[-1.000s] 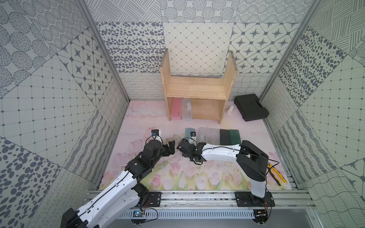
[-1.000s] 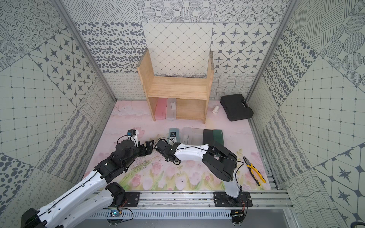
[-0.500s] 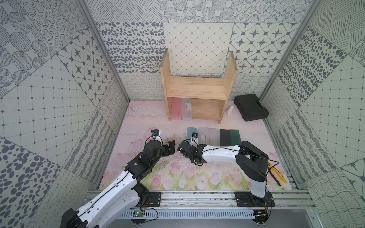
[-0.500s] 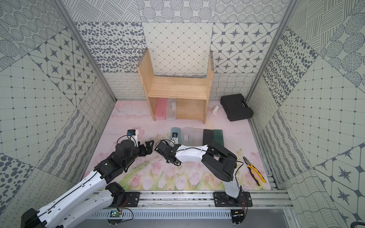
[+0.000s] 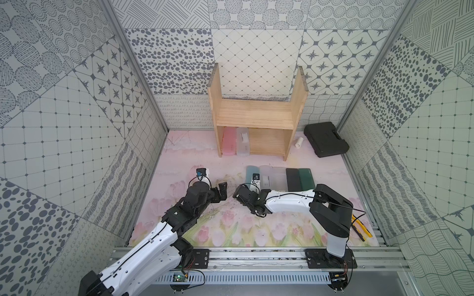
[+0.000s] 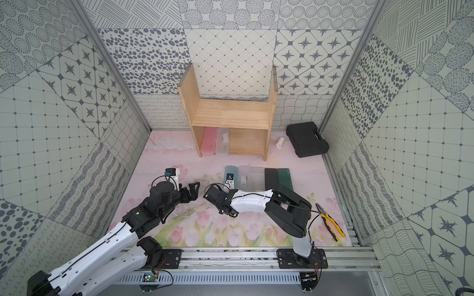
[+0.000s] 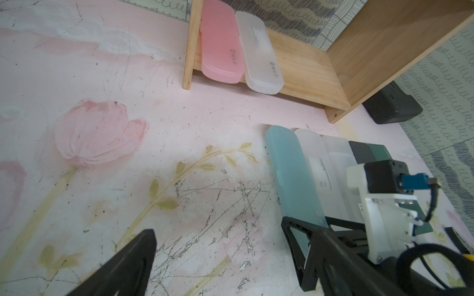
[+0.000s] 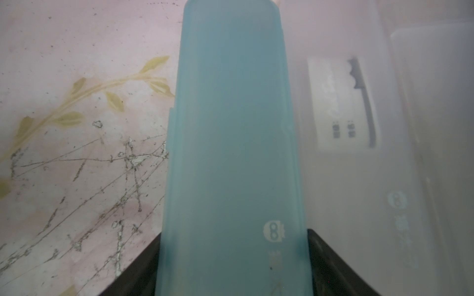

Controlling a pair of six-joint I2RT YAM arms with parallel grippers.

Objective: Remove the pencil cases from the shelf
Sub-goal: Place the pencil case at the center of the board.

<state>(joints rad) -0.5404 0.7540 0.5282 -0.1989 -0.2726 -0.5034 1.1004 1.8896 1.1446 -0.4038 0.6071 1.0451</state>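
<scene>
The light wooden shelf [image 5: 256,120] stands at the back. A pink pencil case [image 5: 229,141] and a frosted clear one [image 5: 242,141] lie side by side on its bottom board, also seen in the left wrist view as the pink case [image 7: 220,48] and the frosted case [image 7: 260,56]. Several cases lie in a row on the mat: light blue [image 5: 250,171], two frosted [image 5: 265,174], black [image 5: 293,178], dark green [image 5: 306,178]. My right gripper [image 8: 234,256] is shut on the near end of the light blue case [image 8: 230,128]. My left gripper [image 7: 218,230] hangs open and empty over the mat, left of the row.
A large black moulded case [image 5: 325,138] and a small white cylinder [image 5: 298,142] lie right of the shelf. Yellow-handled pliers [image 5: 360,228] lie at the mat's front right. Patterned walls close in the left, right and back sides.
</scene>
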